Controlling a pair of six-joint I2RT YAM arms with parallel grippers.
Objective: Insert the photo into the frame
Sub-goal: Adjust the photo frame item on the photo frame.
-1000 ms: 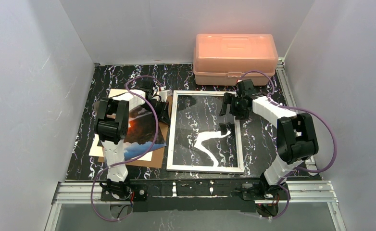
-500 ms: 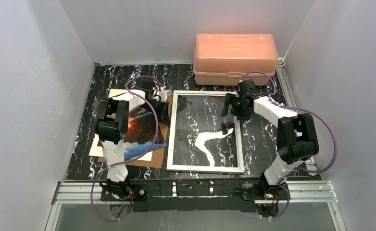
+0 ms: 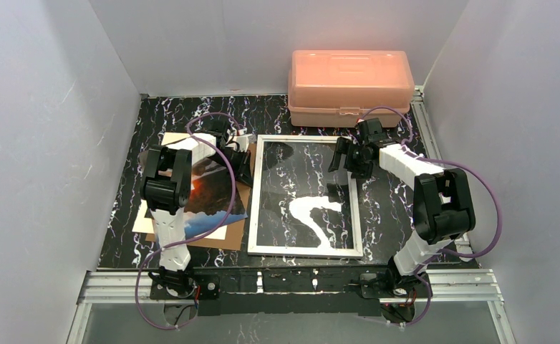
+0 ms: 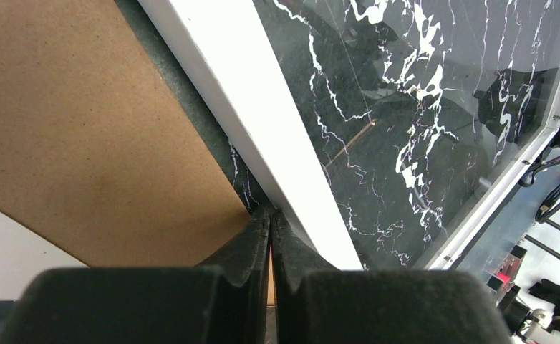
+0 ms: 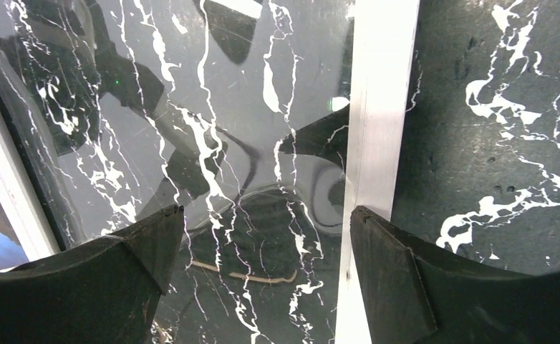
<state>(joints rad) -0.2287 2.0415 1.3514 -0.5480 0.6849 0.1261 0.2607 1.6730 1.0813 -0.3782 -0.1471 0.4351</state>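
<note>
Looking down from above, the photo shows dark cloud around an orange-red glow, fading to blue and white at its near edge. It lies flat on the brown backing board, at 9 o'clock from the frame. The frame, a thin white rectangle with a clear pane, lies flat mid-table, and the black-and-white marble table shows straight through the glass. The pink box sits at 12 o'clock from it, against the back wall.

Now the trouble spots: the left arm crosses the photo, hiding its left part and far end, so its full outline cannot be traced. Glare and reflections of the arms smear the pane.

The left gripper sits at 2 o'clock from the photo, just off its far right corner. From the wrist, its fingertips are clenched tight, pointing into the narrow gap between the board's corner and the frame's left rail; nothing clearly sits between them.

The right gripper hangs at 2 o'clock from the frame's centre, jaws spread wide, released. In its wrist view one finger is over the white right rail, the other over the glass. Whether they touch is unclear. The photo is well apart from it, away at 9 o'clock.
</note>
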